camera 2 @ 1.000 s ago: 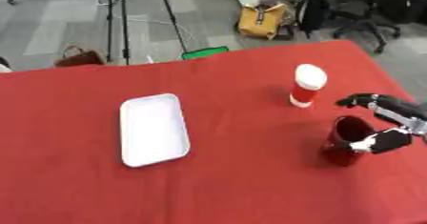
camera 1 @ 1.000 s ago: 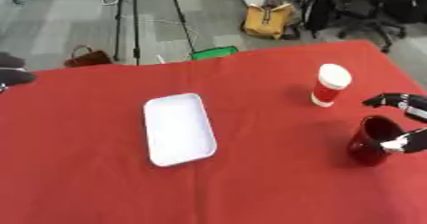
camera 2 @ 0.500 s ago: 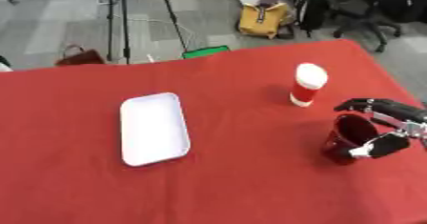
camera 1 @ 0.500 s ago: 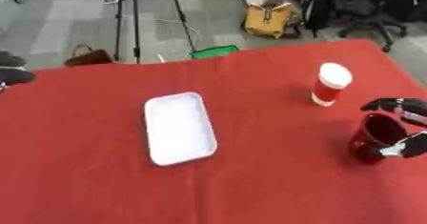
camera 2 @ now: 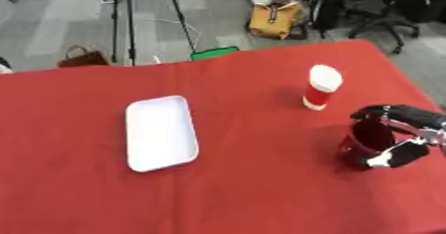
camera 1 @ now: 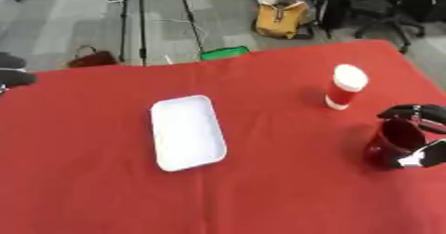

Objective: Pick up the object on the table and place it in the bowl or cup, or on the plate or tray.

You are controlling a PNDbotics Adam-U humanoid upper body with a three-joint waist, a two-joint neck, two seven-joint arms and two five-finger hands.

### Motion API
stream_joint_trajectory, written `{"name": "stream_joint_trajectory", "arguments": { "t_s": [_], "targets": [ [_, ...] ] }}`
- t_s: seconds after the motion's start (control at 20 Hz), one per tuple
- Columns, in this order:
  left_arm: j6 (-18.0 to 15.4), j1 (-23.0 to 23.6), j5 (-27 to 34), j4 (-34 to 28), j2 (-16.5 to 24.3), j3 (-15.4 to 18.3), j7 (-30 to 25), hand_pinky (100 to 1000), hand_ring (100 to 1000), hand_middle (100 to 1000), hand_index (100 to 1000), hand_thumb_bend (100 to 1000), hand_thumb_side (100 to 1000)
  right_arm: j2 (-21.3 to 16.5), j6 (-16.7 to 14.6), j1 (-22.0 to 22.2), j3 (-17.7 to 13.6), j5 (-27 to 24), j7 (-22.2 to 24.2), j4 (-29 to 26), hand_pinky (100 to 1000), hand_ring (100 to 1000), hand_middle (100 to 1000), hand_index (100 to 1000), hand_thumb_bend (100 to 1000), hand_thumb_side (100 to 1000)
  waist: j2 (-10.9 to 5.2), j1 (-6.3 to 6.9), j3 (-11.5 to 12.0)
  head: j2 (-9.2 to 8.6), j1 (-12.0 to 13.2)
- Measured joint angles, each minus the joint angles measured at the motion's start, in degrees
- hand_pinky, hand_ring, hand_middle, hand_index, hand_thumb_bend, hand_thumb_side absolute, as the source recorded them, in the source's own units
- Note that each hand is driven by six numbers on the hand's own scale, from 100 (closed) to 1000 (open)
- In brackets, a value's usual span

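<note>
Right of the white tray (camera 2: 160, 132) | right hand (camera 2: 402, 138) open round dark red cup (camera 2: 368, 145) | looks light, rigid, possibly tippy | hold mid-wall | red-and-white cup (camera 2: 321, 93) just beyond.

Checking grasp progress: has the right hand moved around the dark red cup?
Yes. The right hand has come down open around the dark red cup, which stays put.

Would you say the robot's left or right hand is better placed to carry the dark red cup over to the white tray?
The right. Its right hand is already open around the dark red cup near the table's right edge, beside the red and white cup. The left hand shows only at the left edge of the view. The white tray lies to the left, so the carry is long.
</note>
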Motion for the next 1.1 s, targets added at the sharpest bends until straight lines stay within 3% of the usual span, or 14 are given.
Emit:
{"name": "stream_joint_trajectory", "arguments": {
  "t_s": [0.2, 0.35, 0.4, 0.55, 0.6, 0.65, 0.7, 0.75, 0.8, 0.95, 1.0, 1.1],
  "targets": [
    [-0.02, 0.00, 0.00, 0.00, 0.00, 0.00, -0.03, 749, 653, 678, 786, 955, 686, -0.26, -0.40, -0.10, -0.05, 0.96, -0.40, 1.08, 796, 852, 876, 933, 674, 609, -0.16, -0.04, 0.07, 0.00, -0.01],
    [-0.02, 0.00, 0.00, 0.00, 0.00, -0.02, -0.06, 749, 653, 679, 786, 955, 686, -0.29, -0.59, -0.49, -0.07, 1.48, -0.59, 1.94, 789, 849, 875, 932, 673, 609, -0.16, -0.05, 0.10, 0.01, -0.03],
    [-0.02, 0.00, 0.00, 0.00, 0.00, -0.05, -0.07, 749, 653, 679, 786, 955, 686, -0.31, -0.69, -0.50, -0.08, 1.57, -0.69, 2.13, 721, 805, 855, 920, 662, 603, -0.17, -0.06, 0.11, 0.01, -0.03],
    [-0.03, 0.00, 0.00, 0.00, 0.00, -0.18, -0.09, 749, 653, 679, 786, 955, 686, -0.40, -0.96, -0.56, -0.26, 1.62, -0.96, 2.77, 721, 805, 855, 920, 662, 603, -0.18, -0.07, 0.15, 0.01, -0.05],
    [-0.04, 0.00, 0.00, 0.00, 0.00, -0.24, -0.10, 749, 653, 679, 786, 956, 686, -0.44, -1.06, -0.57, -0.34, 1.63, -1.06, 2.96, 491, 671, 820, 899, 560, 489, -0.19, -0.07, 0.16, 0.01, -0.05],
    [-0.05, 0.00, 0.00, 0.00, 0.00, -0.27, -0.11, 749, 653, 679, 786, 956, 686, -0.51, -1.17, -0.57, -0.42, 1.63, -1.17, 3.14, 460, 652, 817, 896, 540, 469, -0.20, -0.07, 0.16, 0.01, -0.06],
    [-0.08, 0.00, 0.00, 0.00, 0.00, -0.27, -0.14, 749, 653, 679, 786, 956, 687, -0.63, -1.25, -0.59, -0.44, 1.63, -1.25, 3.35, 354, 592, 804, 880, 438, 363, -0.22, -0.07, 0.16, 0.01, -0.06],
    [-0.10, 0.00, 0.00, 0.00, 0.00, -0.27, -0.16, 749, 653, 679, 786, 956, 687, -0.70, -1.40, -0.66, -0.46, 1.63, -1.40, 3.49, 354, 592, 804, 880, 438, 363, -0.22, -0.07, 0.16, 0.01, -0.07],
    [-0.11, 0.00, 0.00, 0.00, 0.00, -0.28, -0.18, 749, 653, 679, 786, 956, 687, -0.72, -1.54, -0.71, -0.47, 1.63, -1.54, 3.67, 267, 540, 791, 871, 326, 234, -0.22, -0.07, 0.16, 0.01, -0.07],
    [-0.09, 0.00, 0.00, 0.00, 0.00, -0.28, -0.21, 749, 653, 679, 786, 956, 687, -0.73, -2.12, -0.72, -0.63, 1.63, -2.12, 3.92, 253, 532, 788, 865, 302, 194, -0.22, -0.06, 0.16, 0.01, -0.08],
    [-0.08, 0.00, 0.00, 0.00, 0.00, -0.28, -0.22, 749, 653, 680, 786, 956, 687, -0.73, -2.29, -0.71, -0.69, 1.63, -2.29, 3.97, 201, 508, 779, 854, 241, 100, -0.22, -0.06, 0.16, 0.01, -0.08],
    [-0.06, 0.00, 0.00, 0.00, 0.00, -0.28, -0.25, 749, 653, 680, 786, 955, 687, -0.73, -2.68, -0.68, -0.76, 1.58, -2.68, 4.02, 181, 496, 771, 849, 242, 100, -0.22, -0.04, 0.16, 0.01, -0.08]
  ]
}}
